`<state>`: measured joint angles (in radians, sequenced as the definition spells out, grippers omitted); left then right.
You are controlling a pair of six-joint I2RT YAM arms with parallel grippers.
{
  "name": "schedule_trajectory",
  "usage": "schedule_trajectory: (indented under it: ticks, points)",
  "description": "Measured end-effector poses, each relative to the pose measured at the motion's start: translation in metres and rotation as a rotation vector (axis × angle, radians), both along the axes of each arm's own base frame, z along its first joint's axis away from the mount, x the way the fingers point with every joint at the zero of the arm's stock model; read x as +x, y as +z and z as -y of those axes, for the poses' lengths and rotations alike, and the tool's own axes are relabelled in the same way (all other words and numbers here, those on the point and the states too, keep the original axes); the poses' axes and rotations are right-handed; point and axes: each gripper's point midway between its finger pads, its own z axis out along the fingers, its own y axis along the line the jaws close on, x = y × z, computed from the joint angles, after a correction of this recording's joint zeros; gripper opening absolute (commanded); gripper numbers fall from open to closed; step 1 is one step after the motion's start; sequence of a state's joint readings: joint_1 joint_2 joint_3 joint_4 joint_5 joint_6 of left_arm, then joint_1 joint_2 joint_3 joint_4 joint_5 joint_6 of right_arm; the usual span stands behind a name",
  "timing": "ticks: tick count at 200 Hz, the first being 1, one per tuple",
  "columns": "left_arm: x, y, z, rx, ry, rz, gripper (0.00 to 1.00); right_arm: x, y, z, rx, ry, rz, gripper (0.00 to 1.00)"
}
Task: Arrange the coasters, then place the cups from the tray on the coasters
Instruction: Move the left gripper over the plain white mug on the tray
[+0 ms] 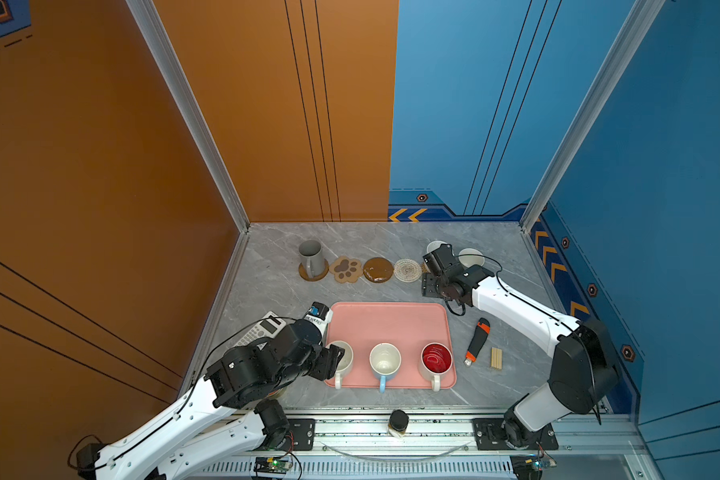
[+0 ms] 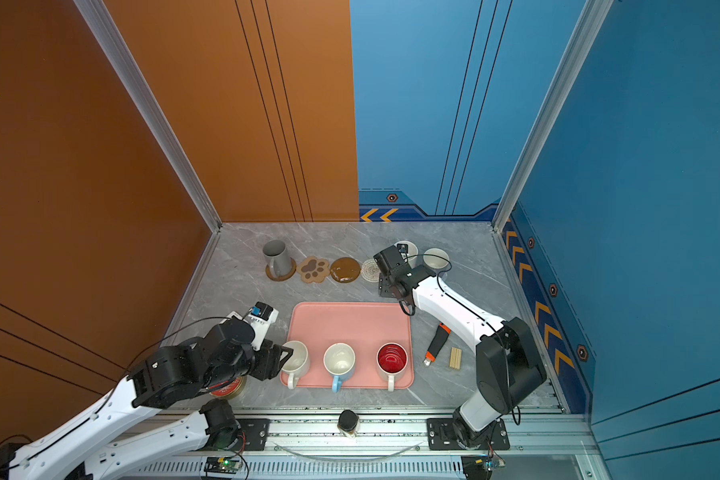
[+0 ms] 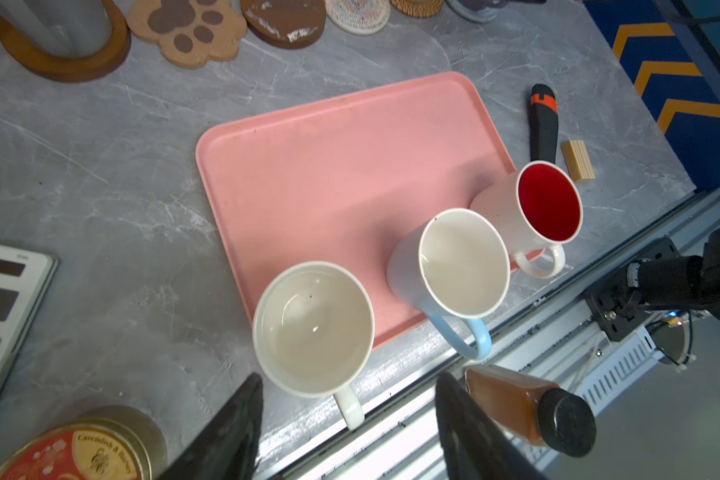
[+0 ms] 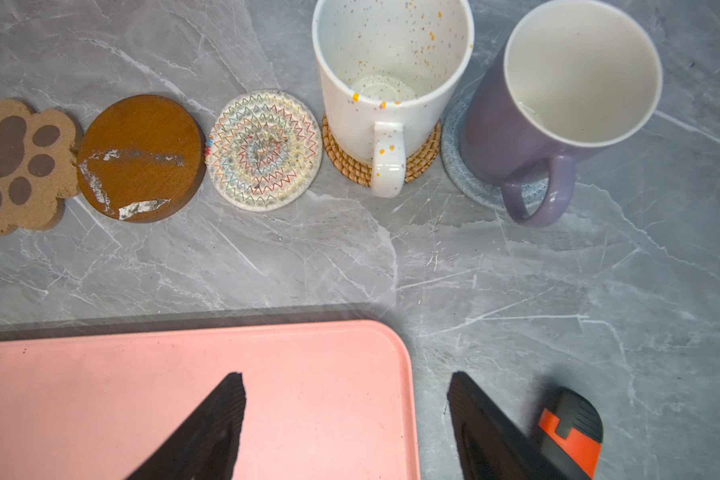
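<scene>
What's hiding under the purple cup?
A grey-blue woven coaster lies under the purple cup. Only part of its edge peeks out. The cup covers the coaster's middle, so that part cannot be seen.

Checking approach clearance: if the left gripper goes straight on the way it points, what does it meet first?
Most likely the white mug on the pink tray. In the left wrist view its handle points back between the fingers of the open left gripper, so handle first; depth unclear.
</scene>
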<state>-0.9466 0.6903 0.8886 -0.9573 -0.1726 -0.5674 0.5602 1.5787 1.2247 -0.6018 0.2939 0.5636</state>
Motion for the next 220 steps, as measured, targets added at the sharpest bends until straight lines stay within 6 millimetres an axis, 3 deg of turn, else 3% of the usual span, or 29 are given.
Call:
schedule_trajectory:
  ticks: [94, 220]
  points:
    - [-0.027, -0.033, 0.001, 0.075, 0.025, -0.135, 0.63, -0.013, -0.015, 0.004, 0.005, -0.027, -0.031, 0.76]
    - [-0.03, -0.074, -0.002, 0.133, 0.141, -0.212, 0.58, -0.014, -0.019, 0.006, 0.01, -0.047, -0.033, 0.77]
